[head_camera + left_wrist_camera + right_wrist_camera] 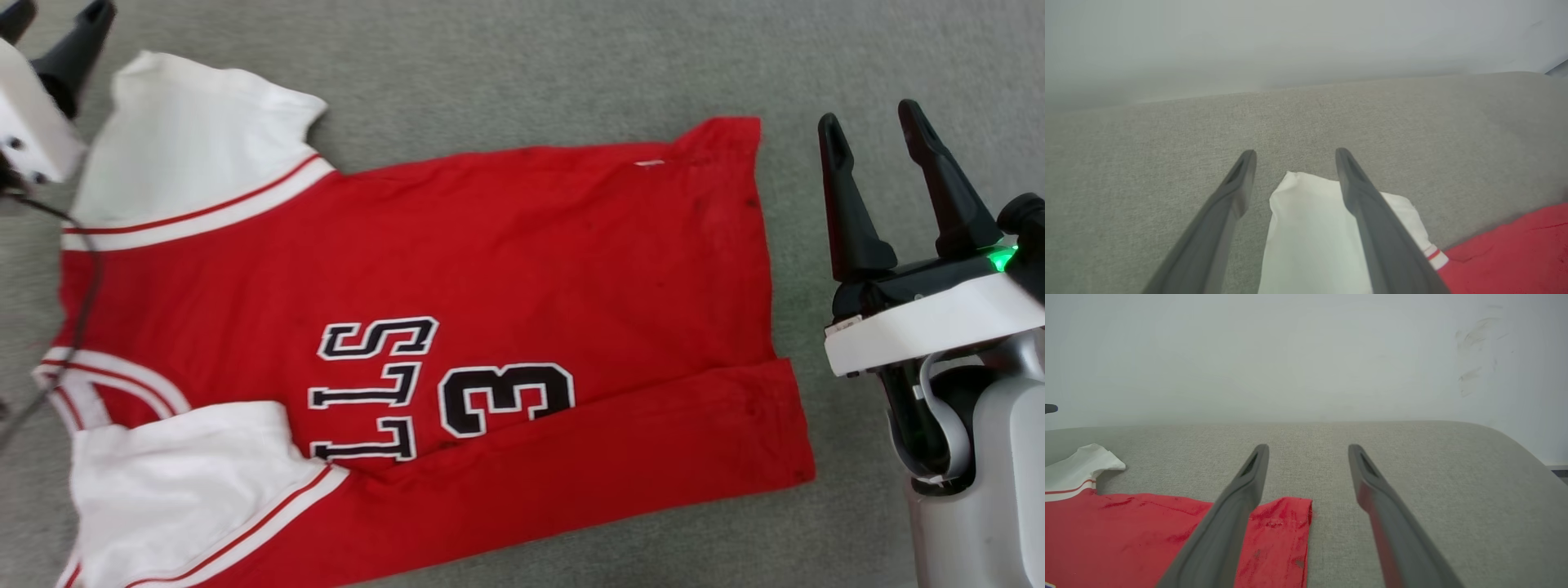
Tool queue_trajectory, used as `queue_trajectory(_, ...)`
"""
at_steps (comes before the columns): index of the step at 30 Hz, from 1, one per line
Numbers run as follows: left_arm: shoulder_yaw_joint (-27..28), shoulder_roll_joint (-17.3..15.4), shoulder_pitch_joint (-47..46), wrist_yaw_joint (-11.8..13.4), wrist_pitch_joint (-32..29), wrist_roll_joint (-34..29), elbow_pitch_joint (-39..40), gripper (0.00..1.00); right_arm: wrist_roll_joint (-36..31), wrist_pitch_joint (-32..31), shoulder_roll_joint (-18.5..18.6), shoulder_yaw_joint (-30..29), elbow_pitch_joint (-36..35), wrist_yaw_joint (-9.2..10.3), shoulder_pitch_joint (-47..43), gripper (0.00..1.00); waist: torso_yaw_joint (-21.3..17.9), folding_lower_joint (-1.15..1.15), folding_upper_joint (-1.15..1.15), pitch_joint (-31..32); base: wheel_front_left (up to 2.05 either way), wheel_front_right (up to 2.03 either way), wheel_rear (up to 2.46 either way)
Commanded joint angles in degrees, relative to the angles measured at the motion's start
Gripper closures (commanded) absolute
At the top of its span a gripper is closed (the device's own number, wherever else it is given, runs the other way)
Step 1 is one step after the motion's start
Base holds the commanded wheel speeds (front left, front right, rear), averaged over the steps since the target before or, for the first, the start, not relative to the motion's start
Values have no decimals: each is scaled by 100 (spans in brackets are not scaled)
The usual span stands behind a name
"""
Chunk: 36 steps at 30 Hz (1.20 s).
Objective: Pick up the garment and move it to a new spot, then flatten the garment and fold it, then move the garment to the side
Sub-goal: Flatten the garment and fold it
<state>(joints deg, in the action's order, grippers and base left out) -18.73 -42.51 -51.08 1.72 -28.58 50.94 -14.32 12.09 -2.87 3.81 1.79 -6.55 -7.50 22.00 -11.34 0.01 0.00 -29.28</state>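
head: looks down | wrists: low, forward | shared: garment (pixel 490 269)

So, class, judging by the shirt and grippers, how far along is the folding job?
Done: the garment lies spread flat, its near edge apparently folded over the lettering. In hand: nothing; the left gripper by the far sleeve and right gripper beside the hem are open, empty. Left: further folds, then moving it aside.

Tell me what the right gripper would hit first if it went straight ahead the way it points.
Likely the wall: the right gripper, fingers open, points past the red hem of the garment toward the white wall. How steeply it tilts down is unclear.
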Motion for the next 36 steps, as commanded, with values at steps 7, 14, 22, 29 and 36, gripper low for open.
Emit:
queue_trajectory(7, -188, -519, -581, 213, -2048, 486, -303, 0, 101, 85, -73, 62, -82, 2, 86, 0, -404, -1, 0, -437, 0, 0, 0)
queue_trajectory(14, -268, -733, -344, 547, -3009, 793, -375, 0, 192, 193, -102, 107, 10, 2, 30, 0, -620, -1, 0, -687, 0, 0, 0)
queue_trajectory(22, -337, -400, 202, 599, -2901, 1001, -547, 100, 355, 13, -104, 76, 150, 2, 18, 0, -640, -1, 0, -620, 0, 0, 0)
queue_trajectory(29, -244, -318, 37, 347, -2082, 728, -556, 100, 681, -706, 94, -36, 509, 2, 261, 0, -364, -1, 0, -202, 0, 0, 0)
queue_trajectory(36, -295, 51, -209, 68, -1288, 488, -452, 100, 1126, -2452, 535, -220, 1434, 1, 900, 0, 136, -1, 0, 161, 0, 0, 0)
